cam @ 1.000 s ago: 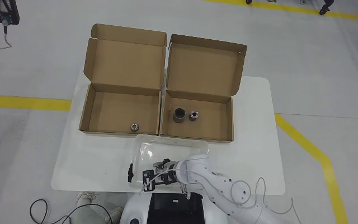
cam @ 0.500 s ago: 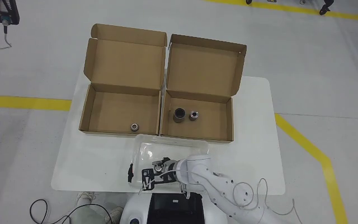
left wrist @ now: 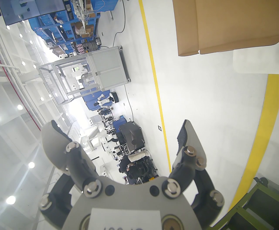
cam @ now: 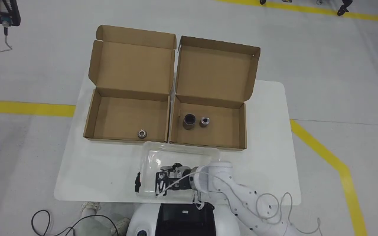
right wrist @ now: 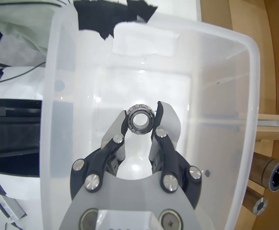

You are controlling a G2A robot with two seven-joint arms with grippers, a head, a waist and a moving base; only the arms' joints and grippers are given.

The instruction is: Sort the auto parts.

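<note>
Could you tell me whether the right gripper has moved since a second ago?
Yes. The right gripper, shut on a grey metal bearing ring, has risen slightly.

Between the pads [right wrist: 158, 114] of the right gripper [right wrist: 141, 110] a bearing [right wrist: 140, 122] of dull grey metal is gripped, its ring of rollers faintly shiny. The pads themselves are seen to be matt black and ribbed, backed by smooth pale-grey plates fastened with bright polished screws. Beneath and around the fingers a bin [right wrist: 254, 91] of smooth, translucent, slightly glossy plastic is seen, and beyond its wall a box [right wrist: 244, 13] of matt brown cardboard and a dark, satin-finished metal cylinder [right wrist: 264, 172] are shown.
</note>
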